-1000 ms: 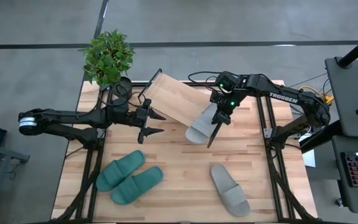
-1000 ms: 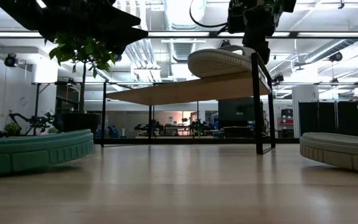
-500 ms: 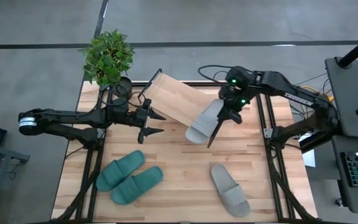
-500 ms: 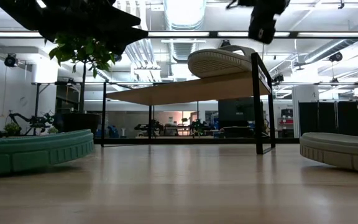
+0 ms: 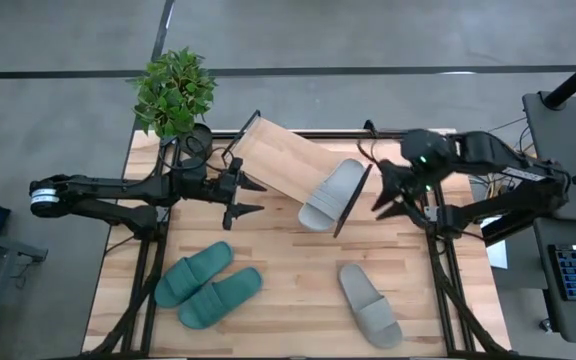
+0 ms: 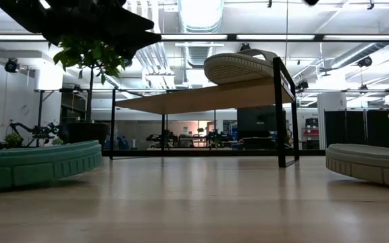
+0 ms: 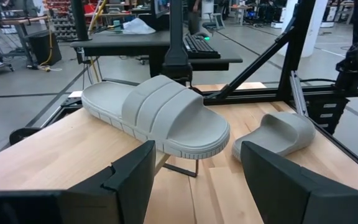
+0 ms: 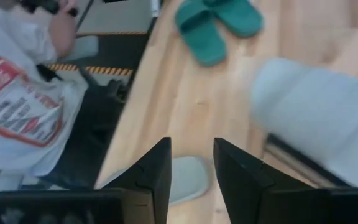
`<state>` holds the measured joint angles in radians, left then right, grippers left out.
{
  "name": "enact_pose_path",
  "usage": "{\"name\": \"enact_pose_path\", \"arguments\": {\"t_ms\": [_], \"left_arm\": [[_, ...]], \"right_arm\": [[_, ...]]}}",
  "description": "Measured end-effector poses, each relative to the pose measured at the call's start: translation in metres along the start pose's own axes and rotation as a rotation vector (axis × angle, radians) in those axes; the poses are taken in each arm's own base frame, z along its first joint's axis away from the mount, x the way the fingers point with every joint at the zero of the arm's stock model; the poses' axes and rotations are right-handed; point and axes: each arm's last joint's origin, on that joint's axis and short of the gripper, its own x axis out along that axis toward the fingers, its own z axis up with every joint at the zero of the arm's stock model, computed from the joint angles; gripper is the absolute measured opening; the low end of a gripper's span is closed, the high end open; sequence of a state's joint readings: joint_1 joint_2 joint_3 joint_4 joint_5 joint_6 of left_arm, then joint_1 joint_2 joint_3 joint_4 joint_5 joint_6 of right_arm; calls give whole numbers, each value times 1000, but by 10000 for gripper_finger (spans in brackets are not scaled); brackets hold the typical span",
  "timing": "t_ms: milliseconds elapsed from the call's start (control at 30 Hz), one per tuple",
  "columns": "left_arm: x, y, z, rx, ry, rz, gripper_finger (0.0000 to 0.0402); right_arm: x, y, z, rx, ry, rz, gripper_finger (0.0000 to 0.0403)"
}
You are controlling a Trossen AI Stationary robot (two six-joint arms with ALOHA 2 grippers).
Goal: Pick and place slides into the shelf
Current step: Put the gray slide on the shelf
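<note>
Ribbed grey slide [image 5: 330,194] lies on slanted wooden shelf [image 5: 278,160].

Grey slide [image 5: 330,194] on slanted shelf [image 5: 280,160]

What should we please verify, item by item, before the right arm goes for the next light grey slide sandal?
1. First light grey ribbed slide sandal lies on the slanted light-wood shelf board: ok.
2. Right gripper empty, off the shelf's right end, fingers apart: ok.
3. Second light grey slide sandal lies free on the wooden tabletop, nothing on it: ok.
4. Teal-green pair of slide sandals untouched, side by side on the tabletop: ok.
5. Left gripper open, waiting at the shelf's left side: ok.
6. Placed sandal steady on the slant: cannot tell.
</note>
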<state>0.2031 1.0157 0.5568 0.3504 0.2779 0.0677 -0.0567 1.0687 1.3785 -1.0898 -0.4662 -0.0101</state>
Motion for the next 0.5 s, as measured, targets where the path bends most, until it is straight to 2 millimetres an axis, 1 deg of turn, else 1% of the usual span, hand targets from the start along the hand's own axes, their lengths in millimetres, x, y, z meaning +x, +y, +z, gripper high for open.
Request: {"name": "enact_pose_path", "arguments": {"t_ms": [100, 233, 367, 500], "left_arm": [[0, 0, 0, 0, 0, 0, 222], [0, 0, 0, 0, -1, 0, 222], [0, 0, 0, -2, -1, 0, 222], [0, 0, 1, -1, -7, 0, 222]], "right_arm": [[4, 19, -3, -2, 20, -19, 109], [13, 41, -8, -7, 64, -59, 111], [29, 61, -13, -39, 128, -23, 111], [48, 78, -20, -46, 207, 5, 111]]}}
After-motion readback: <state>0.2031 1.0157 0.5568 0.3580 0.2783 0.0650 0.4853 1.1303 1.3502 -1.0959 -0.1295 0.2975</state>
